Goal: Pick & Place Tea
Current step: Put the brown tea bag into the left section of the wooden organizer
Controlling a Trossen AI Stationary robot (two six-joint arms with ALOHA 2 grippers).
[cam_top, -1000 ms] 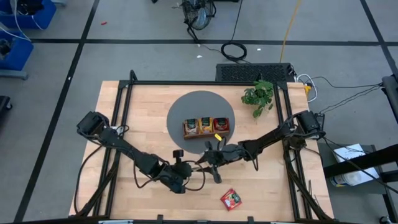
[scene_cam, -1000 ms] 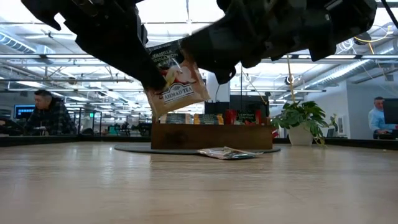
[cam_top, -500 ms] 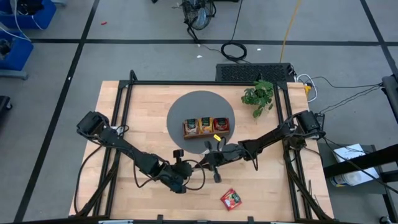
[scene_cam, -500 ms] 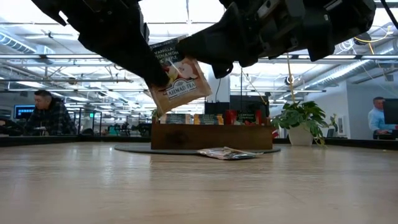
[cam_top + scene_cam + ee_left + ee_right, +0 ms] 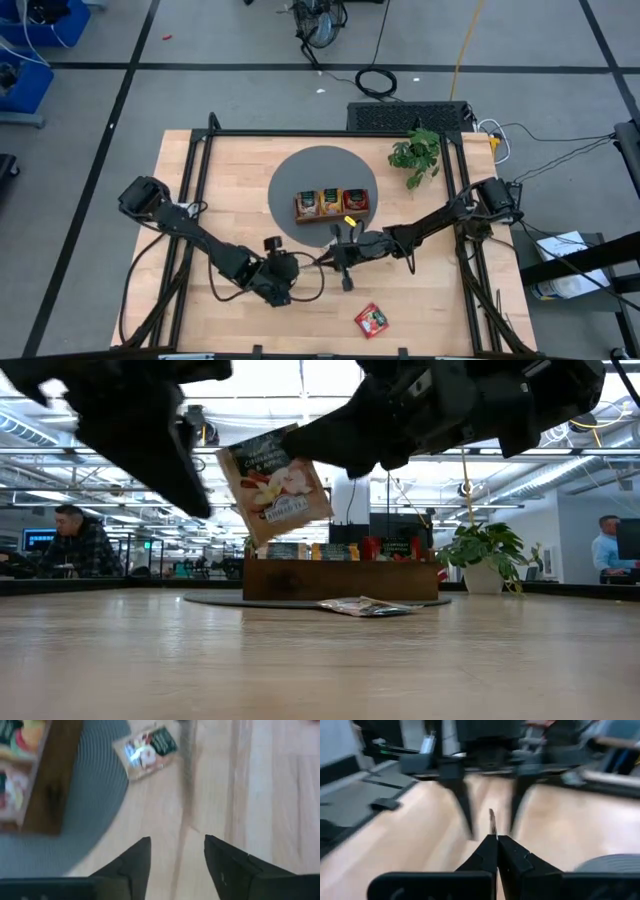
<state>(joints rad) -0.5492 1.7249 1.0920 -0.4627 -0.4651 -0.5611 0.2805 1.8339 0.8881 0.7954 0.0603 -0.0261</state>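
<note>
Tea sachet (image 5: pixel 276 482), label printed with fruit, held tilted in the air above the light wooden table (image 5: pixel 200 215), near its front middle. Clamped edge-on between the fingers of the right gripper (image 5: pixel 494 839). Left gripper (image 5: pixel 174 854) just beside it, fingers spread, holding nothing.

Second sachet (image 5: pixel 145 752) flat on the wood, at the edge of the round grey mat (image 5: pixel 300 170). Third one, red (image 5: pixel 372 319), flat near the table's front edge, well apart from the rest.

Wooden tray (image 5: pixel 332 205) on the mat: three compartments, upright sachets in each, count inside not readable. One green plant (image 5: pixel 418 153) at the far right of the table.

Beyond the table: open office, ceiling strip lights, monitors. Two people, one seated at far left (image 5: pixel 75 542), one at far right (image 5: pixel 608 555).
</note>
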